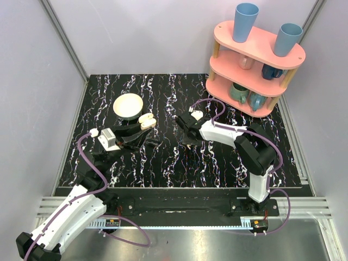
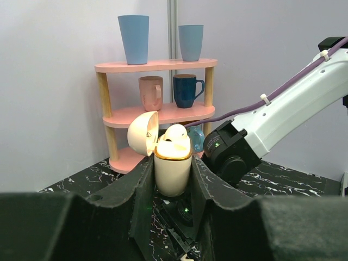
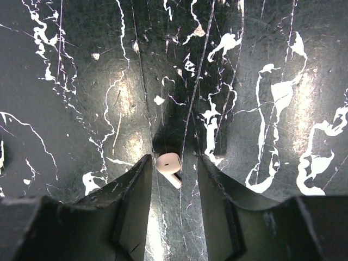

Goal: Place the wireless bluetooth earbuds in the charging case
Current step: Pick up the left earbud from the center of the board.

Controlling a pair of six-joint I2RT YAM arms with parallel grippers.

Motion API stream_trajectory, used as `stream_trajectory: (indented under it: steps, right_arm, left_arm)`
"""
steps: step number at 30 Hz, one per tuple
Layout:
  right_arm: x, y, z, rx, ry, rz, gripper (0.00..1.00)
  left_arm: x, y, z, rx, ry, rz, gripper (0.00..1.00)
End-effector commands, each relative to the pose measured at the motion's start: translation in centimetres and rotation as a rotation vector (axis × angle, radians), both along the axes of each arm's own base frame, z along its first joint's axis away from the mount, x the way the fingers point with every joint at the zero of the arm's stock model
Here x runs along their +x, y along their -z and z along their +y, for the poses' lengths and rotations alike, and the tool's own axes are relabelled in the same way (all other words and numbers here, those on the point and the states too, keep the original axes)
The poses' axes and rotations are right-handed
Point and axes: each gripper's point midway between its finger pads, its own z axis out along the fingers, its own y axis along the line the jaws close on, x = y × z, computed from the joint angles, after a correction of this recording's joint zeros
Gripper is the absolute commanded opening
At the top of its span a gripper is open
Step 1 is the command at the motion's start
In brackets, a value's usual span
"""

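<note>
My left gripper (image 1: 145, 124) is shut on the cream charging case (image 1: 147, 121) and holds it upright above the table. In the left wrist view the case (image 2: 173, 171) sits between the fingers (image 2: 138, 182) with its lid (image 2: 143, 133) hinged open to the left, and one white earbud (image 2: 175, 132) sits in its top. My right gripper (image 1: 187, 142) points down at the table just right of the case. In the right wrist view it (image 3: 173, 163) is open, and the other earbud (image 3: 168, 164) lies on the marbled tabletop between the fingertips, close to the left finger (image 3: 138, 185).
A round cream bowl (image 1: 128, 105) stands behind the left gripper. A pink three-tier shelf (image 1: 254, 60) with blue cups and mugs stands at the back right; it also shows in the left wrist view (image 2: 157, 65). The right arm's wrist (image 2: 234, 152) is close to the right of the case.
</note>
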Motion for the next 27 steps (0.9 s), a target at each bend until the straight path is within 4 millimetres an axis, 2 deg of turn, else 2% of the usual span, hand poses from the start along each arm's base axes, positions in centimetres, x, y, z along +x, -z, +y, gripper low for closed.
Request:
stream_trajectory:
  steps: [1,13,27]
  right_arm:
    - [1.1,-0.9,0.8,0.006,0.013,-0.039,0.45]
    - [0.8,-0.4,1.5,0.01,-0.023,-0.012,0.4]
    - [0.2,0.3,1.1,-0.006,-0.039,0.01,0.37]
  left_arm:
    - [-0.2,-1.0,0.5,-0.029,-0.018,-0.035,0.0]
    - [-0.1,-0.9,0.5,-0.029,-0.019,-0.034,0.0]
    - [0.0,-0.7,0.4,-0.025,-0.02,-0.03,0.0]
